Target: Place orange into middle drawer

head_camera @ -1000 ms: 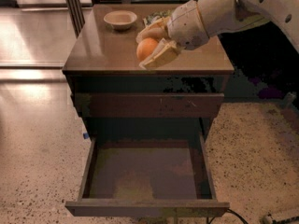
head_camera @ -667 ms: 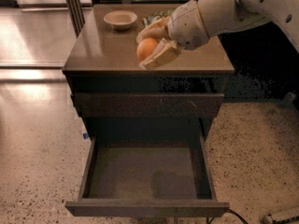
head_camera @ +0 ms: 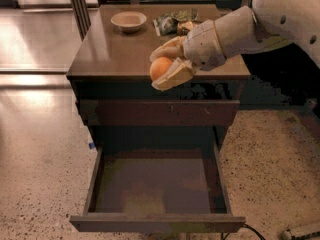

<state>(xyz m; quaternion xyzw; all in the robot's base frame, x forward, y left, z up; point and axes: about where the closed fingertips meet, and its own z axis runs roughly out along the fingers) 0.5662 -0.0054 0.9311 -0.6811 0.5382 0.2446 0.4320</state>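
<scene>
My gripper (head_camera: 163,68) is shut on the orange (head_camera: 160,68), a small bright-orange fruit held between the two beige fingers (head_camera: 172,76). It hangs above the front edge of the brown cabinet top (head_camera: 110,49), right of centre. The middle drawer (head_camera: 156,219) is pulled wide open below, a wide dark-brown tray with a bare floor. The orange is high above the drawer, over its back part.
A shallow beige bowl (head_camera: 128,21) sits at the back left of the cabinet top. A green crumpled bag (head_camera: 172,20) and a gold-brown can (head_camera: 185,28) lie at the back behind my arm (head_camera: 250,24). The top drawer front (head_camera: 160,112) is closed. Speckled floor surrounds the cabinet.
My gripper with the orange has moved slightly forward and down toward the cabinet's front edge. The drawer stays open.
</scene>
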